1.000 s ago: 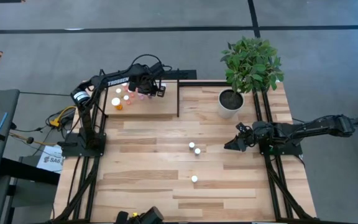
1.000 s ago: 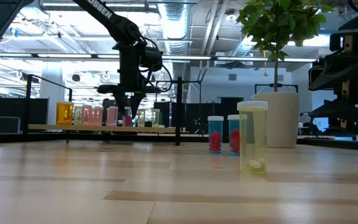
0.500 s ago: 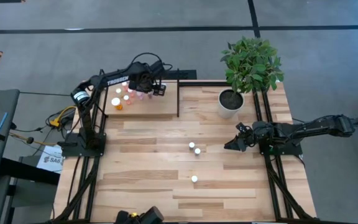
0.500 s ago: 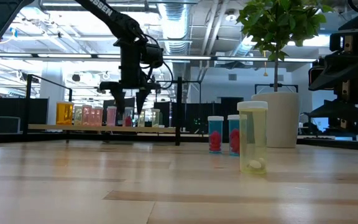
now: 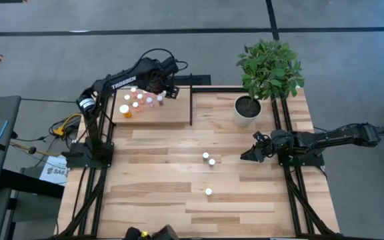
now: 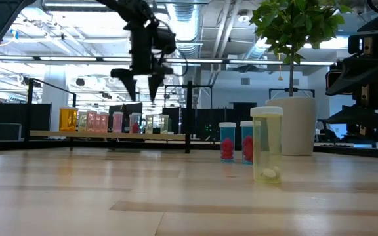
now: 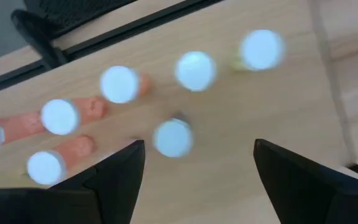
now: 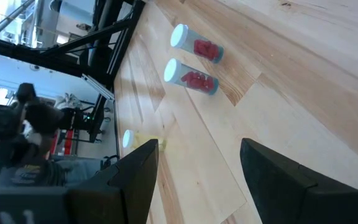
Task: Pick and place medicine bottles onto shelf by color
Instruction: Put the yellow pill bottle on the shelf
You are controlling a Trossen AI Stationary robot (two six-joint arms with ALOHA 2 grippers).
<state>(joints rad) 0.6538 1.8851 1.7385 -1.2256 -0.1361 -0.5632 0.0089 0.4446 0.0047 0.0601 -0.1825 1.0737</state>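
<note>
The shelf (image 5: 153, 113) stands at the table's far left, with several white-capped medicine bottles (image 5: 135, 103) upright on its board (image 6: 104, 121). My left gripper (image 6: 141, 90) hangs open above them, clear of their caps. In the left wrist view its fingers (image 7: 194, 177) flank a white cap (image 7: 173, 137) far below. Two bottles with red contents (image 5: 209, 159) and a yellowish one (image 5: 208, 191) stand on the tabletop. My right gripper (image 5: 245, 155) waits open, low at the table's right side.
A white pot with a green plant (image 5: 247, 110) stands at the far right. The shelf's black uprights (image 5: 191, 107) rise beside the row of bottles. The right wrist view shows the three loose bottles (image 8: 191, 78) ahead of the right fingers on bare planks.
My left gripper has opened and let go of a bottle that now stands in the shelf's row. It has then risen straight up, well clear of the caps. The bottle has stayed upright where it was set.
</note>
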